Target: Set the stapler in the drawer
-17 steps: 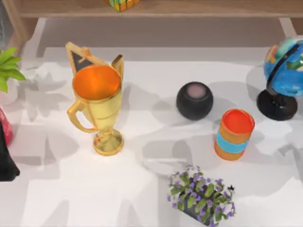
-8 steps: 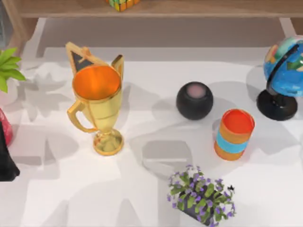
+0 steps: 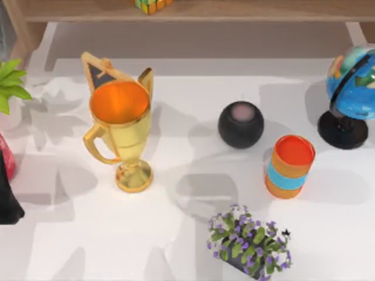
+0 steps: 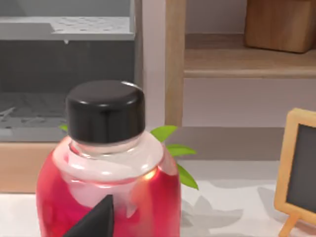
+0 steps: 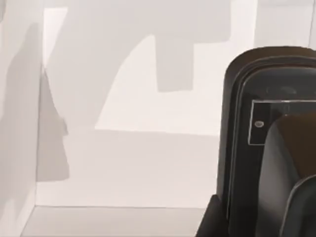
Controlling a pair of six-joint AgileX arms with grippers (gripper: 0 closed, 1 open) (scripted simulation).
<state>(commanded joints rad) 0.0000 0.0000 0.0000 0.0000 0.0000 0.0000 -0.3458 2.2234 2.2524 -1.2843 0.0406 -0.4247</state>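
Close by left gripper (image 4: 94,222), red bottle (image 4: 106,197)

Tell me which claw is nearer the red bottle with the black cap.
Left, most likely. The left claw's dark fingertip sits just in front of the red bottle with black cap. The right claw's camera faces a white-walled compartment and a glossy black object, so it is elsewhere.

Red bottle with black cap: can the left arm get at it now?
Probably yes. The red bottle with black cap stands close in front of the left gripper, with nothing between them.
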